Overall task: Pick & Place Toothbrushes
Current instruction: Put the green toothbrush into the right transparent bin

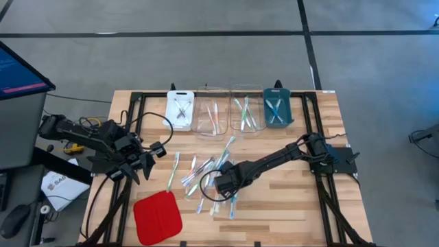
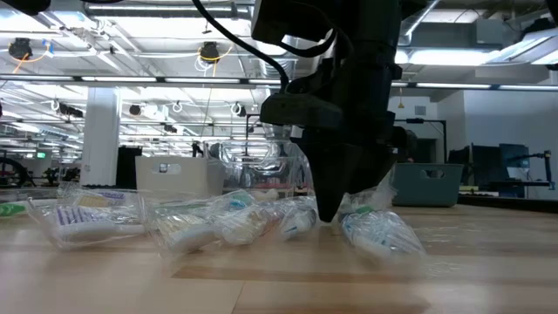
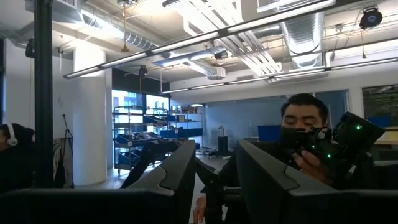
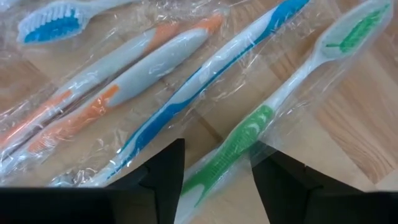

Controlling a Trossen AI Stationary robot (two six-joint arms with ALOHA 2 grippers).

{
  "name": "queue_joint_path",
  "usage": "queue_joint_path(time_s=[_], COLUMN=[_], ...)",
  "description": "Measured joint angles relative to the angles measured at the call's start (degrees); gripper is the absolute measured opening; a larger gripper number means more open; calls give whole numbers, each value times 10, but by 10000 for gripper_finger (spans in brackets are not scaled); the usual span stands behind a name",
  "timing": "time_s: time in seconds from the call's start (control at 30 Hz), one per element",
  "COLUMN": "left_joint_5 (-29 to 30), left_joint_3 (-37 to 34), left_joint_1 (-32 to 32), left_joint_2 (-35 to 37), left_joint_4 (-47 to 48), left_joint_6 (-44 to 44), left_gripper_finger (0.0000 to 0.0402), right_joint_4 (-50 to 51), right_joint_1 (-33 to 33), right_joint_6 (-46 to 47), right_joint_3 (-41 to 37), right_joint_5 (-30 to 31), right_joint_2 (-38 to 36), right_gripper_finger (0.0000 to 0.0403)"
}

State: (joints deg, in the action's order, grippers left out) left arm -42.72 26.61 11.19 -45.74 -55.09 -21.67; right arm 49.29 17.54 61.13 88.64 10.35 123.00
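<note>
The left gripper [image 1: 140, 165] is hanging over the table's left side, beside the left-most loose brush; its fingers [image 3: 180, 171] are standing apart with nothing between them, and past them a person [image 3: 305, 134] is showing in the room. A red pad [image 1: 157, 216] is lying at the near edge, just near of that gripper.

At the far edge four trays are sitting in a row: a white tray [image 1: 180, 108], two clear trays [image 1: 211, 118] [image 1: 245, 115], and a teal tray [image 1: 277, 108], each holding a few brushes.

The toothbrushes [image 1: 206, 180], in clear wrappers, are lying scattered in a loose pile on the wood near the table's middle, near of the trays.

The right gripper [image 1: 225, 184] is pointing down into that pile, tips at the table. Its jaws are standing open, straddling the handle of a green brush [image 4: 249, 134] without pinching it. Just left of that one, a blue brush [image 4: 205, 84] and two orange brushes [image 4: 134, 68] are lying side by side.
</note>
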Motion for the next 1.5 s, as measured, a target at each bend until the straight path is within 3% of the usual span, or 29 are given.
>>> queue_joint_path(time_s=[0.87, 1.2, 1.5], left_joint_5=[0, 0, 0], left_joint_3=[0, 0, 0], left_joint_1=[0, 0, 0], left_joint_2=[0, 0, 0], left_joint_4=[0, -1, -1], left_joint_6=[0, 0, 0], left_gripper_finger=[108, 108, 108], right_joint_4=[19, 17, 17], right_joint_1=[-16, -24, -24], right_joint_6=[9, 22, 34], right_joint_3=[30, 26, 21], right_joint_5=[4, -2, -2], right_joint_2=[4, 10, 10], right_gripper_finger=[209, 185, 110])
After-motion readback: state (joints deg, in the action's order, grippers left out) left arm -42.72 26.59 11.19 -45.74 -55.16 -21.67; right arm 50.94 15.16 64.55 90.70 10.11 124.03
